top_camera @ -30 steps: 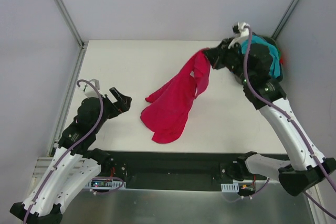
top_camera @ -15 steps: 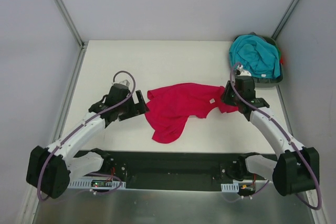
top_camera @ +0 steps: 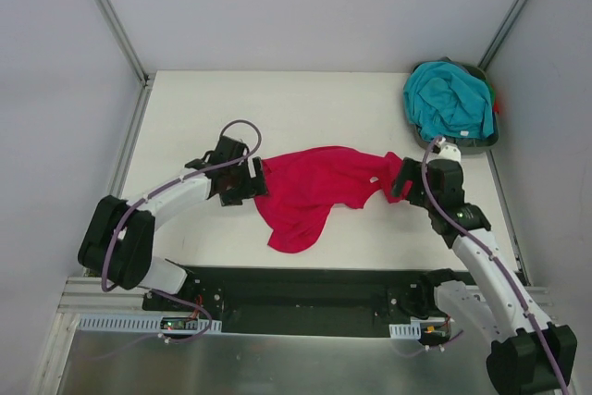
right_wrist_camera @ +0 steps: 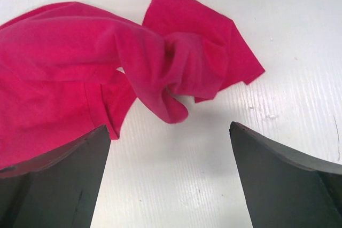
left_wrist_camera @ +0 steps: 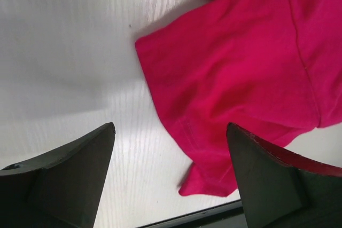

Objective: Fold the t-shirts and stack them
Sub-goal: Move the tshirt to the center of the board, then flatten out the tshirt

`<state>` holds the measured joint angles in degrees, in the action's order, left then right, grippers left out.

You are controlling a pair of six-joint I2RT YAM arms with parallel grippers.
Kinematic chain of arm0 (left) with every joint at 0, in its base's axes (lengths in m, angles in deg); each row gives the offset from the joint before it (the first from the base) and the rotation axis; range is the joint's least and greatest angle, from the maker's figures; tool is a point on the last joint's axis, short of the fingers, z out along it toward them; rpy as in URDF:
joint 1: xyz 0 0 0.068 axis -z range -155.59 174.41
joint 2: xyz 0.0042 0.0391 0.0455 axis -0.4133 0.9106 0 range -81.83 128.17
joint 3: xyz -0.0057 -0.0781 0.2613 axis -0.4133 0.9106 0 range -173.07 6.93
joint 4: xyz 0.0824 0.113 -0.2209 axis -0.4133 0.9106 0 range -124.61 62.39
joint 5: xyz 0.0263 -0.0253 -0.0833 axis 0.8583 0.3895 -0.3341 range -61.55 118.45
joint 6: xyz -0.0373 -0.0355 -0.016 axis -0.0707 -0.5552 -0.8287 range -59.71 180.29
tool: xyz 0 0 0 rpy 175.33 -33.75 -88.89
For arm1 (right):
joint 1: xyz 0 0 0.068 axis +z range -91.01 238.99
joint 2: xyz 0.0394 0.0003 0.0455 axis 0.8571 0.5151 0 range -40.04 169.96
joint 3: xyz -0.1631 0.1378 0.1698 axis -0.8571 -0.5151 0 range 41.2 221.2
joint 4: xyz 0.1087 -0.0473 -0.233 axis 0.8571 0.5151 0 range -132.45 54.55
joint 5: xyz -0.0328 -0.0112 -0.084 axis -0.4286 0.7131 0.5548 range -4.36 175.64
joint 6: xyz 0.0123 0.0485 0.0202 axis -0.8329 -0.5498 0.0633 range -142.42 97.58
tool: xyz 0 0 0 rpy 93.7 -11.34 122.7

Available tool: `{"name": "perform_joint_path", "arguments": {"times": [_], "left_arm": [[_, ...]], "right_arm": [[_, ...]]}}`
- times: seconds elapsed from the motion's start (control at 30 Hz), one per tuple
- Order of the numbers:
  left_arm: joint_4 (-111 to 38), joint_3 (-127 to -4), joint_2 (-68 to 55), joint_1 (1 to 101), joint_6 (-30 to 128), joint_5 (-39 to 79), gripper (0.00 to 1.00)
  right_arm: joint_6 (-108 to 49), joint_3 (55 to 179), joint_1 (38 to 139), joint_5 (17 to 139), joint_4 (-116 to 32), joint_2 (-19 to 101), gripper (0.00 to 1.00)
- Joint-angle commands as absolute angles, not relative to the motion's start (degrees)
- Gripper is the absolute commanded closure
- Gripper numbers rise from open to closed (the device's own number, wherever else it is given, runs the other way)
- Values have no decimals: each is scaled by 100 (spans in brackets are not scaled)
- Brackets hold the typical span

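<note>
The table [top_camera: 277, 108] carries the red tee [top_camera: 319, 187] at its middle. It is spread sideways in a rumpled band with one lobe hanging toward the near edge, so it is laid out but not flat. The teal tee [top_camera: 451, 99] sits heaped in the tray [top_camera: 474, 143] at the far right corner, well apart from the work. The left gripper [top_camera: 253, 182] is at the red tee's left end and the right gripper [top_camera: 398, 180] at its right end, both low over the cloth. Each has its fingers spread wide and holds nothing. In the left wrist view a flat sleeve [left_wrist_camera: 224, 73] lies beneath and between the fingers, and in the right wrist view a twist [right_wrist_camera: 173, 73] of cloth lies just ahead of the gap. The step in hand looks like flattening the red tee before the first fold. To do it well, I judge that each gripper should pinch a single layer at an outer edge. The left should take the sleeve hem and the right the loose flap past the twist, not the twist itself, since grabbing that would lock in the wrinkle. Both should then draw apart evenly and low, so the cloth slides flat instead of lifting. The small white tag [top_camera: 374, 178] near the right end likely marks the collar, which helps tell which way the tee lies.
</note>
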<state>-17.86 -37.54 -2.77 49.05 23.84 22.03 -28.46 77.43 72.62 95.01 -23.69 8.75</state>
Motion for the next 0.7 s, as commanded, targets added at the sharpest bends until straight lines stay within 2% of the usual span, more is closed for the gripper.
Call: {"name": "perform_joint_path", "arguments": {"times": [0.0,0.23,0.47,0.67], "left_arm": [[-1906,-4220,340,4876,2531,2168,18],[-1722,-4519,1053,5174,2400,2228,39],[-1300,-4642,1449,5385,2039,2563,58],[-808,-4862,1573,5526,1819,3090,82]], "right_arm": [[-3067,7320,7244,9777,-2197,339,4],[-3050,6977,7209,10041,-2057,-181,4],[-3059,6819,7191,10093,-2057,-102,4],[-3146,6880,7165,10163,-2004,21,4]]}}
